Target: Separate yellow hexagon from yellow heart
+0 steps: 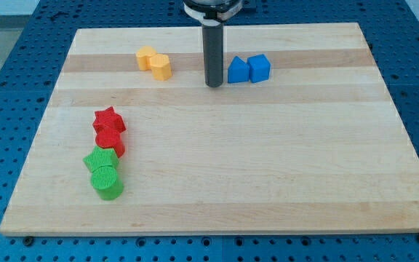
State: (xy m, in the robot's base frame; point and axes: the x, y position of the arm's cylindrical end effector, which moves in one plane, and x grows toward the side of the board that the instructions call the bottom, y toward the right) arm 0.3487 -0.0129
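Two yellow blocks touch each other near the view's top left of the wooden board: the left one [146, 57] and the right one [161, 66]. I cannot tell which is the hexagon and which the heart. My tip [214, 85] rests on the board to the right of the yellow pair, about a block and a half away, and just left of the blue blocks. The dark rod rises from it to the view's top edge.
Two blue blocks [238, 70] [259, 68] sit side by side right of my tip. A red star [108, 120] and a red block [111, 140] sit at the left, with a green star [100, 159] and a green cylinder [107, 182] below them. The board [268, 160] lies on a blue pegboard table.
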